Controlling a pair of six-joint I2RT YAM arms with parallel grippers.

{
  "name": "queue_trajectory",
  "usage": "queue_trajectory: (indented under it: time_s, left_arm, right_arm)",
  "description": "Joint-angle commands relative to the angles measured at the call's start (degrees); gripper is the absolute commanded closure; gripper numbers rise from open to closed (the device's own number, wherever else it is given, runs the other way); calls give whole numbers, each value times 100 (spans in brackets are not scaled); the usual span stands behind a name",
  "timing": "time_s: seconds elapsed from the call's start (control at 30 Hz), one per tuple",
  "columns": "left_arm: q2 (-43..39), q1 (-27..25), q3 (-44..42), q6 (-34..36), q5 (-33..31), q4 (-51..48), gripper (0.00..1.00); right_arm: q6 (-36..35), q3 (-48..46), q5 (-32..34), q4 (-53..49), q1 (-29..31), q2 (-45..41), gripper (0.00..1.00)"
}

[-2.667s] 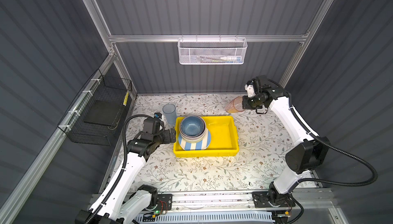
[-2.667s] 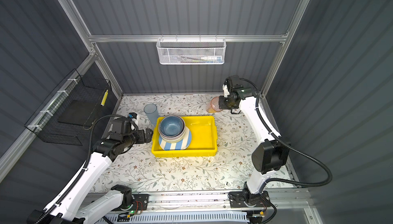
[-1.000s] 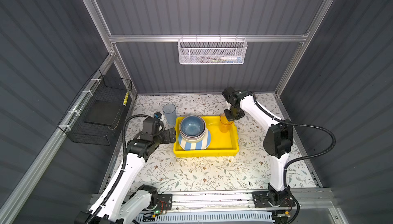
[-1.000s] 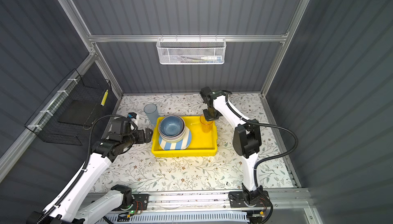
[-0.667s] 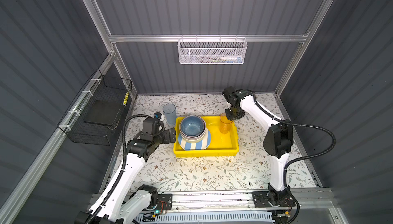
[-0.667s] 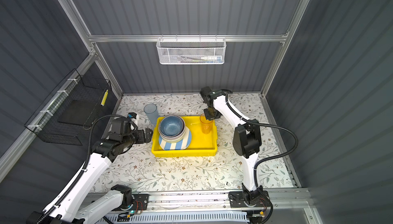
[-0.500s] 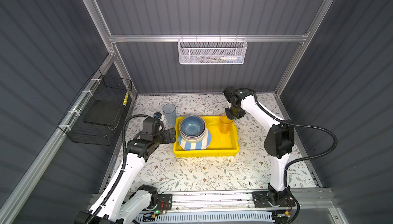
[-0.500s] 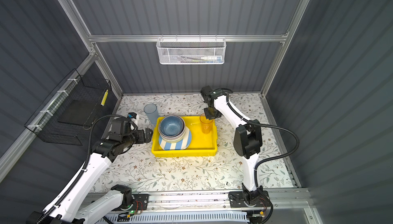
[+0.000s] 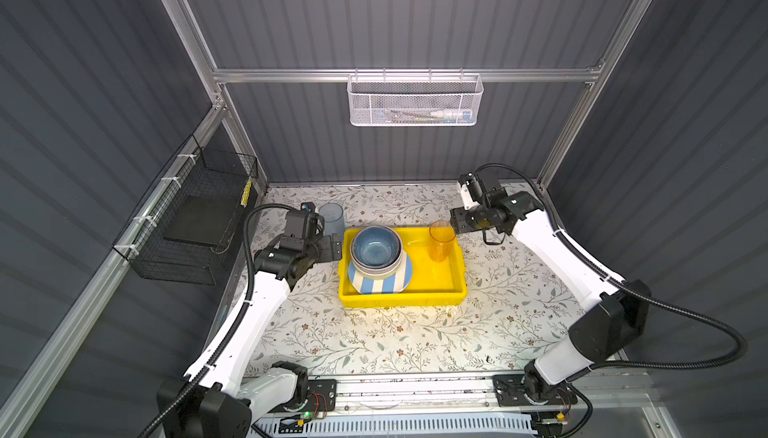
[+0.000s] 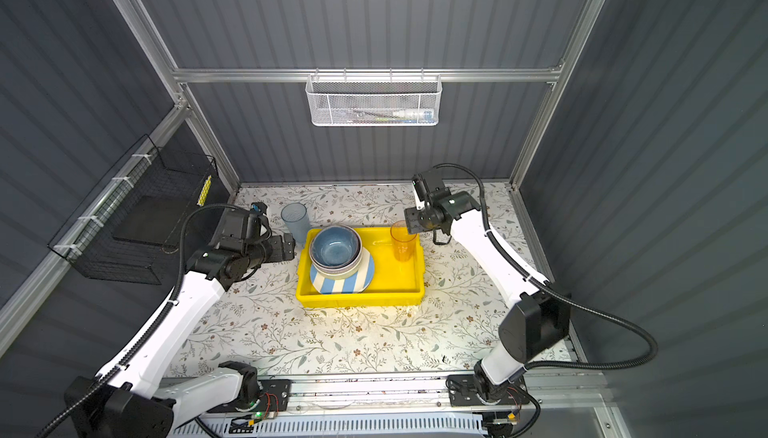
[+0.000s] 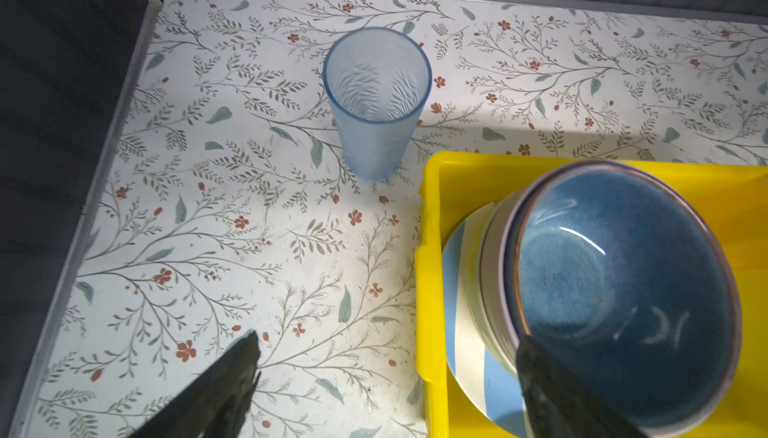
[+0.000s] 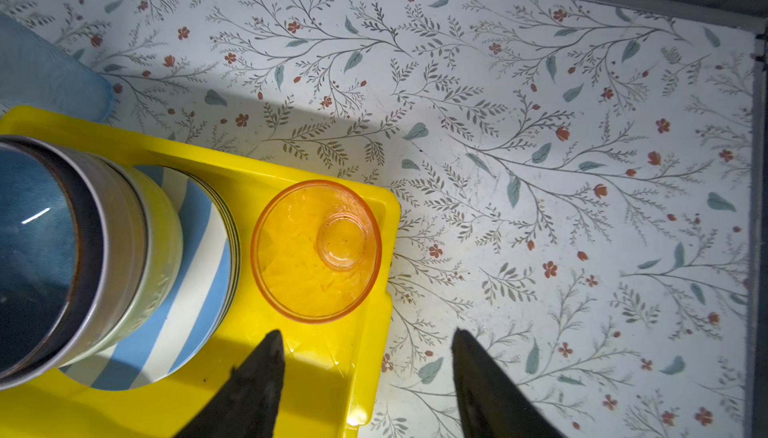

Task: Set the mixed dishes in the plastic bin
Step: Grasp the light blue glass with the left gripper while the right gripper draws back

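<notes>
Where the pink tumbler point(image 9: 442, 240) stands: inside the yellow bin point(image 9: 399, 300), in its far right corner, close to the wall and apart from the striped plate point(image 9: 382, 284).
Right gripper point(image 12: 361, 340): the jaws are seen parted with nothing between them. It is held just beside the pink tumbler's rim, over the bin's far right corner.
Left gripper point(image 11: 386, 340): the jaws are spread wide and empty. It is held at the bin's left wall, near the dark blue bowl point(image 9: 376, 248).
Blue tumbler point(image 11: 376, 103): it is found on the table, just outside the bin's far left corner.
Risk, pink tumbler: it could be tipped if a finger is swept across its rim, since it is tall and narrow-based.
Risk, blue tumbler: it could be toppled by a careless approach, or the bowl stack clipped by the other finger.
Pointing: both tumblers are set mouth up, base down.
Long axis: it is judged vertical in both.
</notes>
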Motion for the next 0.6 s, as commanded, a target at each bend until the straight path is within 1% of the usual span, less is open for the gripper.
queue_trajectory:
  time_s: [0.0, 0.07, 0.13, 0.23, 0.27, 0.4, 0.5, 0.57]
  left_arm:
    - [565, 56, 626, 141, -296, -438, 5]
    - [942, 78, 1011, 44, -428, -600, 10]
    - [1204, 164, 1308, -149, -573, -636, 17]
    - [1551, 481, 1687, -181, -154, -549, 21]
    - [1719, 577, 1944, -167, 19, -599, 23]
    - [2353, 871, 2506, -8, 420, -786, 28]
    - [2706, 1159, 2747, 9, 874, -760, 31]
    - [2972, 1313, 2952, 69, 1186, -810, 34]
  right_arm:
    - [17, -540, -403, 789, -2, -409, 32]
    - [29, -879, -542, 987, 2, -670, 31]
    - [57, -1289, -624, 1266, -1, -987, 30]
    - [116, -1929, -725, 1792, 3, -1533, 28]
    - [138, -2099, -777, 1911, 3, -1710, 27]
    - [112, -2532, -939, 2125, 4, -2234, 26]
    - [143, -2745, -829, 2220, 3, -2469, 25]
    - [226, -2983, -706, 2515, 1, -2877, 25]
